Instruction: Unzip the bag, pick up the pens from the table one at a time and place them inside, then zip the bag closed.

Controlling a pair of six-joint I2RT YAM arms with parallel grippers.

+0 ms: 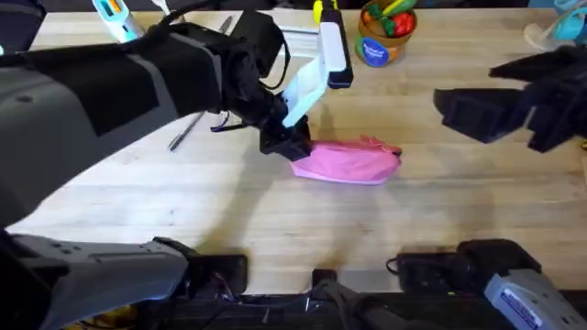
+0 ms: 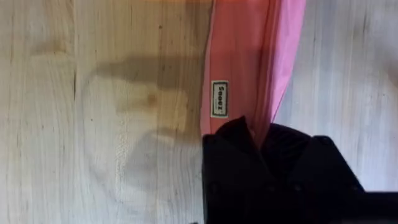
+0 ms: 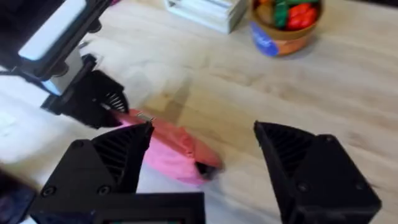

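One small white label (image 2: 219, 99) with dark lettering sits on the side of the pink bag (image 1: 350, 161); the letters are too blurred to read with any confidence. A round tub (image 1: 378, 44) at the far edge of the bench (image 1: 275, 229) carries a blue band whose print cannot be made out either. The bag lies flat near the middle of the bench. The left hand (image 1: 286, 139) is down at the bag's left end, its black fingers (image 2: 249, 162) closed on the pink fabric there. The right hand (image 3: 202, 168) hangs above the bench well to the right of the bag, its two fingers spread wide and holding nothing. A silver-grey pen (image 1: 186, 130) lies on the bench behind the left arm.
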